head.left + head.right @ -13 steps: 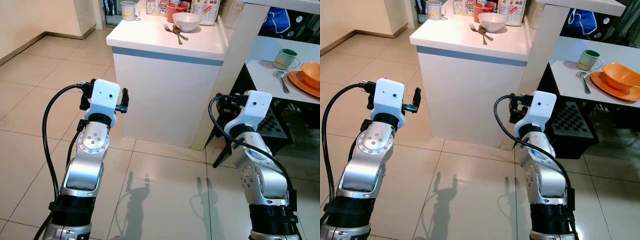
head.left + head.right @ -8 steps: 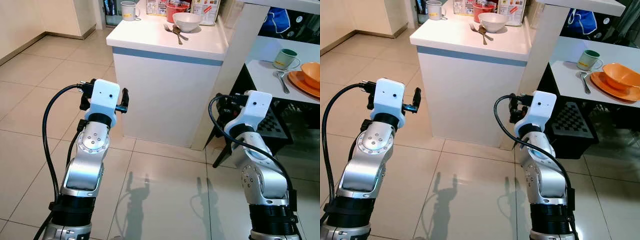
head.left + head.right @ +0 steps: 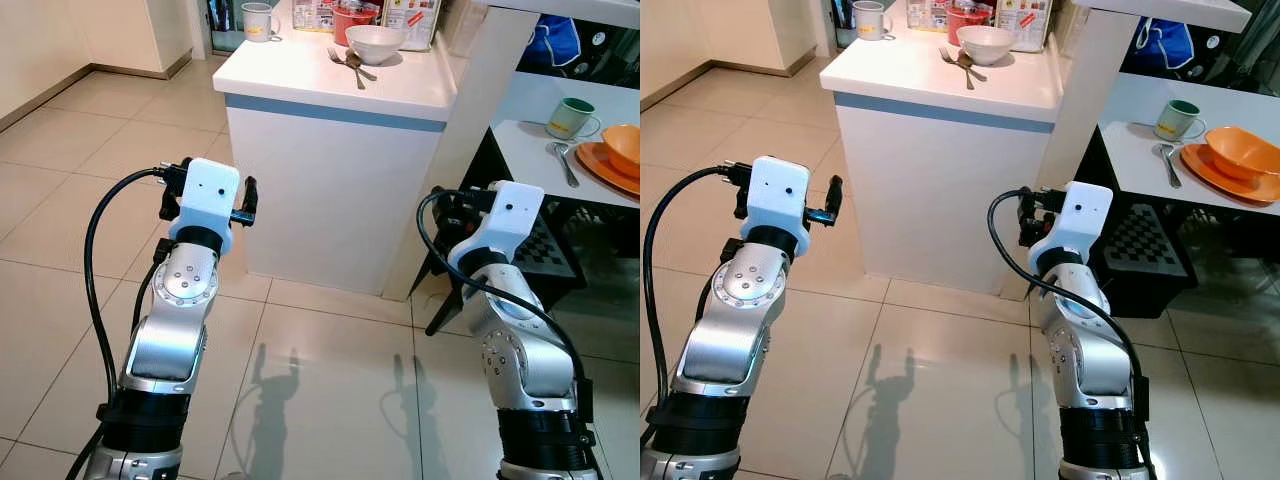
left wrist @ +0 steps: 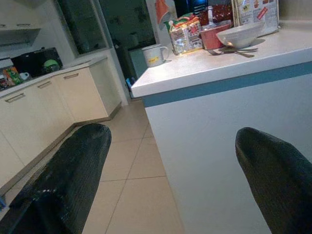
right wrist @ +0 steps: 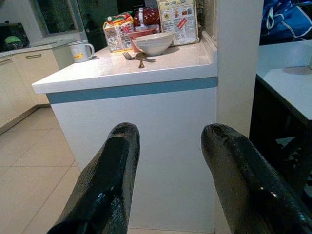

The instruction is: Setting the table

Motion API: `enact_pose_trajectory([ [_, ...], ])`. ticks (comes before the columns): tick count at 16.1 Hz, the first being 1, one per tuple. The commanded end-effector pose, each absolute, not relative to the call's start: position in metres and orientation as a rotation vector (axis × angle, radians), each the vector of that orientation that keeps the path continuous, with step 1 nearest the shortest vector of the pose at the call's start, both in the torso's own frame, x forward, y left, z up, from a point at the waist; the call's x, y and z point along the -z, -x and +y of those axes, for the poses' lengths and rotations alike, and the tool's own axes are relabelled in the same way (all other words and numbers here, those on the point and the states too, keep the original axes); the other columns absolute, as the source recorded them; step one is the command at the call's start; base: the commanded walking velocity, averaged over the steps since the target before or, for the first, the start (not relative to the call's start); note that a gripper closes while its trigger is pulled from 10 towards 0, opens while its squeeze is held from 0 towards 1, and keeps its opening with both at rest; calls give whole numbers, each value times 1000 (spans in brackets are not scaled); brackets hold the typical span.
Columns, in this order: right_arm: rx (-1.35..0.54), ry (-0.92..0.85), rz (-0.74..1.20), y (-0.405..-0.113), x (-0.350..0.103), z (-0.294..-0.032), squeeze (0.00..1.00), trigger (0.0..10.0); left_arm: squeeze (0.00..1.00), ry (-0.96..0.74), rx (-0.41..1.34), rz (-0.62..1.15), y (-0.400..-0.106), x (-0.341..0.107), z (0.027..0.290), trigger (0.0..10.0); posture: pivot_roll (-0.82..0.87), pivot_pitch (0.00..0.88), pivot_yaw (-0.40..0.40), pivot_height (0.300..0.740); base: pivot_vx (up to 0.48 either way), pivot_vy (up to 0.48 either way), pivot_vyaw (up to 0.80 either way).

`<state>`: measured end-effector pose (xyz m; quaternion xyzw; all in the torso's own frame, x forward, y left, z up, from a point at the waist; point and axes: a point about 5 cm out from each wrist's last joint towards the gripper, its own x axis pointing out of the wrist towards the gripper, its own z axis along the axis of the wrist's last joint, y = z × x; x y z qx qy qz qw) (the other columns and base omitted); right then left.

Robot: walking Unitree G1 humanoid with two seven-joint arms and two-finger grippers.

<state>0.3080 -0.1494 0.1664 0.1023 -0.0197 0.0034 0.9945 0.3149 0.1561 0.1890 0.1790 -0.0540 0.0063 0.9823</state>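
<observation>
1. The fork (image 3: 336,56) and spoon (image 3: 356,68) lie flat on the white counter (image 3: 300,75), touching the white bowl (image 3: 374,43). Their long axes run from the bowl toward the counter's near edge, handles pointing to the robot.
2. Behind the bowl stand a red container (image 3: 352,20) and food packets (image 4: 185,35); a white mug (image 3: 259,20) stands apart, at the counter's far left corner. On the table (image 3: 530,150) to the right are a green mug (image 3: 571,117), a second spoon (image 3: 564,162) and an orange bowl (image 3: 622,148) on an orange plate (image 3: 603,170).
3. The left gripper (image 4: 170,180) has its jaws wide apart and empty; the right gripper (image 5: 168,161) is also spread, narrower, and empty. Both are held in front of the counter's side wall, and the cutlery lies beyond and above their jaws, well apart.
</observation>
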Motion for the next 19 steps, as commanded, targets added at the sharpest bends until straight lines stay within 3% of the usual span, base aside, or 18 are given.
enact_pose_trajectory([
  [1,7,-201,-44,-309,-170,-154,0,10000,0,-361,-5,-131,-317,-196,154,10000,0,0,-48,740,0,0,0],
  [19,1,-180,-28,-306,-171,-157,0,10000,0,-346,-11,-122,-312,-193,152,10000,-10,0,-64,740,0,0,0],
])
